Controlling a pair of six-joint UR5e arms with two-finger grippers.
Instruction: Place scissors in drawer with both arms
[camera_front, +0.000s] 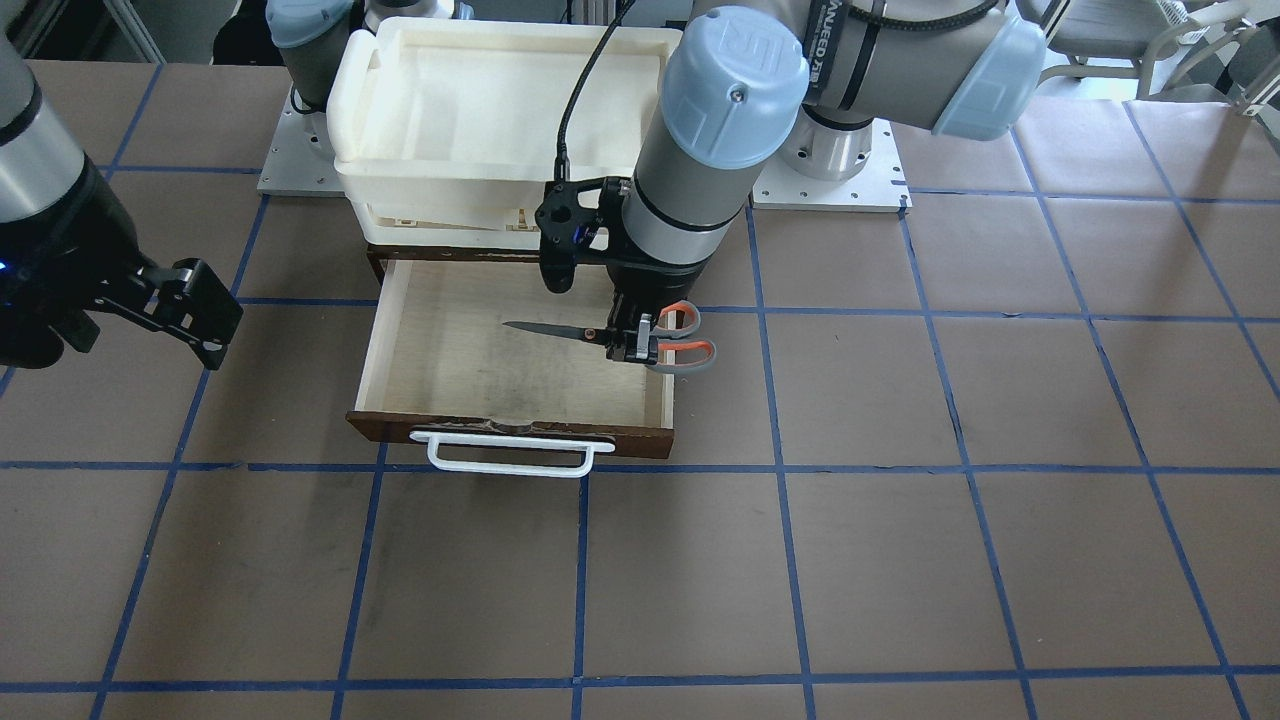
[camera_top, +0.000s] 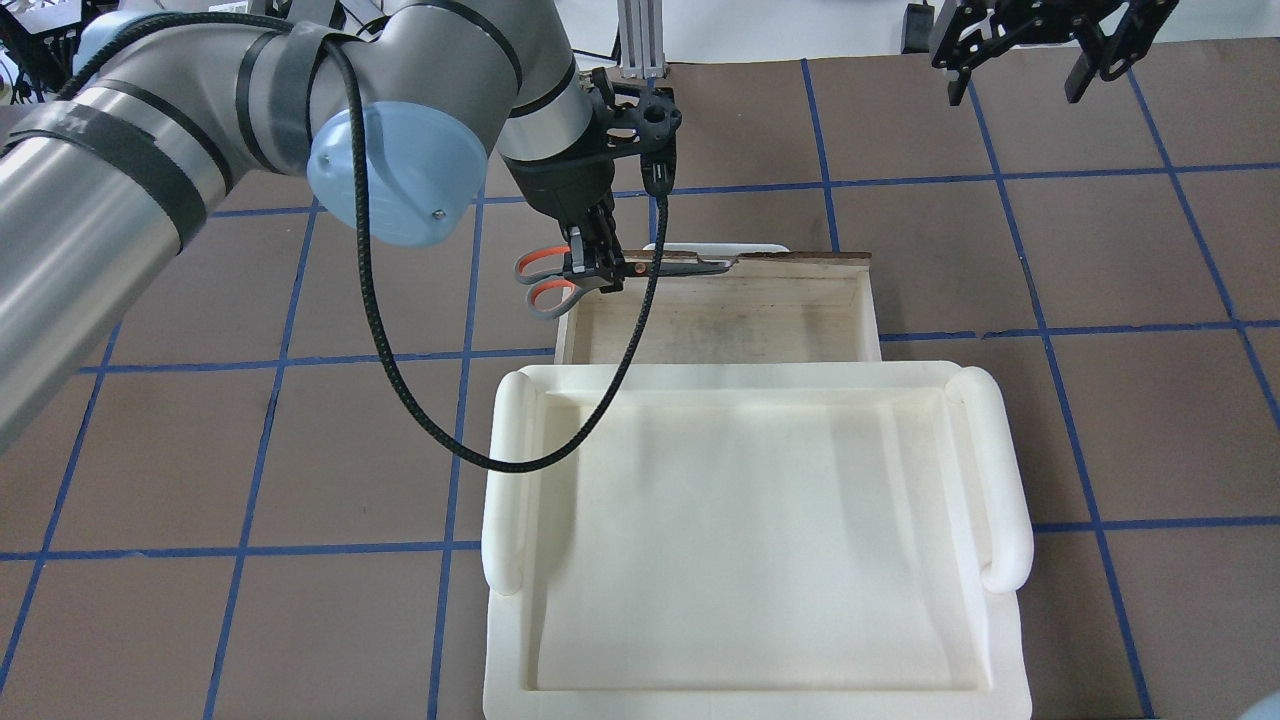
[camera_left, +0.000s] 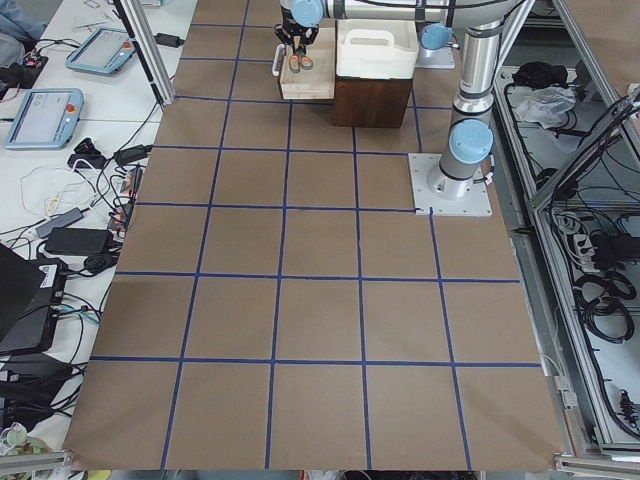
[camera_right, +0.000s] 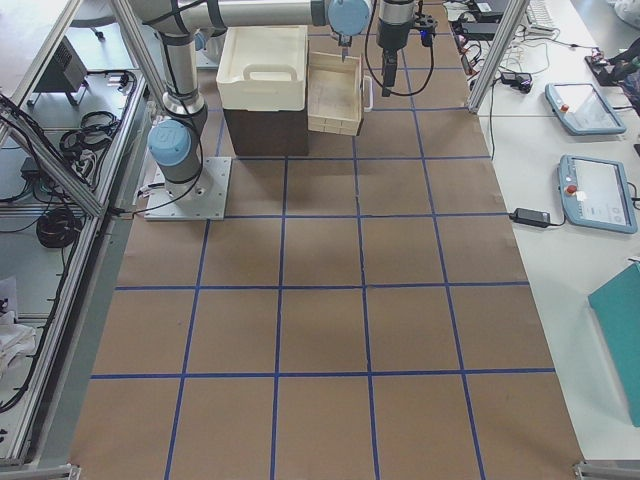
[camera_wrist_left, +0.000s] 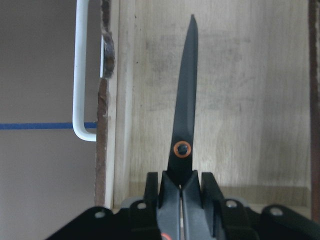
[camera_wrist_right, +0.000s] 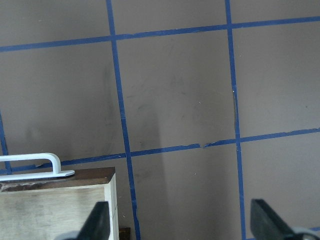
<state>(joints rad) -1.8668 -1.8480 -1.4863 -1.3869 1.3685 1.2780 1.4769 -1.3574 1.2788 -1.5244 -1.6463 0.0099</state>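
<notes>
The brown table (camera_front: 900, 560), gridded in blue tape, lies open on both sides of the drawer (camera_front: 520, 432), which is pulled out below the cream tray (camera_top: 1000, 470). The right gripper (camera_front: 205, 315) hangs well aside, fingers spread, holding nothing. The left gripper (camera_front: 632, 345) pinches the scissors (camera_front: 560, 331) at the drawer's side wall, closed blades level over the plywood floor, handles outside.

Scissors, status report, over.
Left pincer shut on scissors, blades over open drawer, handle loops past its side wall. Right pincer open, off to the side. Drawer floor bare.
</notes>
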